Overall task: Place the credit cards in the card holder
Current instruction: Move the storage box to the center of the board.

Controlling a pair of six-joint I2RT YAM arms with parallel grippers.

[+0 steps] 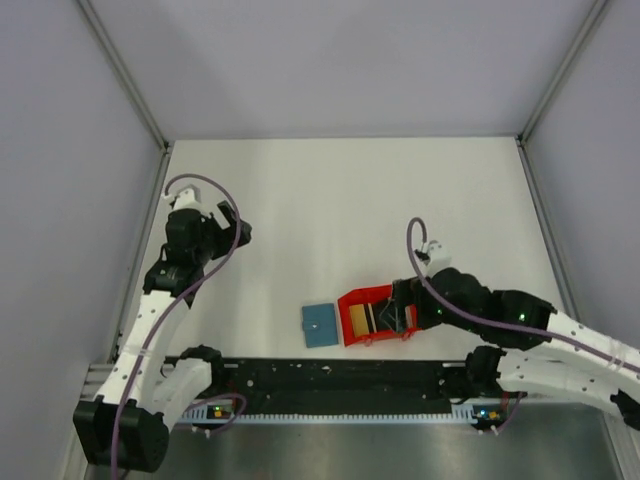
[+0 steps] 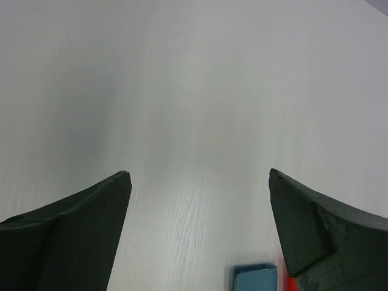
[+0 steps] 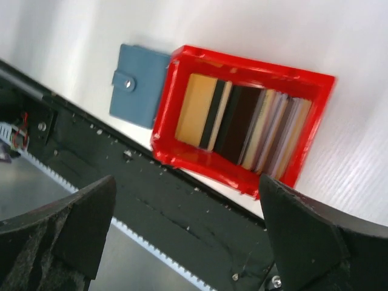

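We see a white surface (image 1: 340, 200) that spreads out bare beneath the left pincer (image 1: 238, 222). That pincer hangs over the far left part, well apart from everything else. In its own wrist view the left pincer (image 2: 199, 176) has its two dark fingers (image 2: 91, 224) spread wide, with nothing between them but bare surface.

A black rail (image 1: 330, 375) runs along the near edge, just behind and below the right pincer (image 1: 398, 310). The right pincer (image 3: 187, 182) also stands wide apart and grips nothing. It hovers directly above a red bin (image 3: 254, 73), which its camera frames between the two fingers.

The red bin (image 1: 352, 320) sits on the surface just beyond the rail (image 3: 182, 206), its open top facing up toward the right pincer.

The card holder (image 3: 136, 85) lies flat and closed, with a small snap button on its flap. It lies beyond the tip of the finger at the left of the right wrist view, close against the bin's outer wall. We cannot tell whether the two touch. From above, the card holder (image 1: 320, 325) lies on the side of the bin away from the right arm. It also shows at the bottom edge of the left wrist view (image 2: 254, 277), far below that pincer.

The credit cards (image 3: 242, 127) stand on edge inside the bin, leaning together in a tight row: tan, black, cream and grey. They are right under the right pincer, and from above (image 1: 375, 317) its fingers partly cover them.
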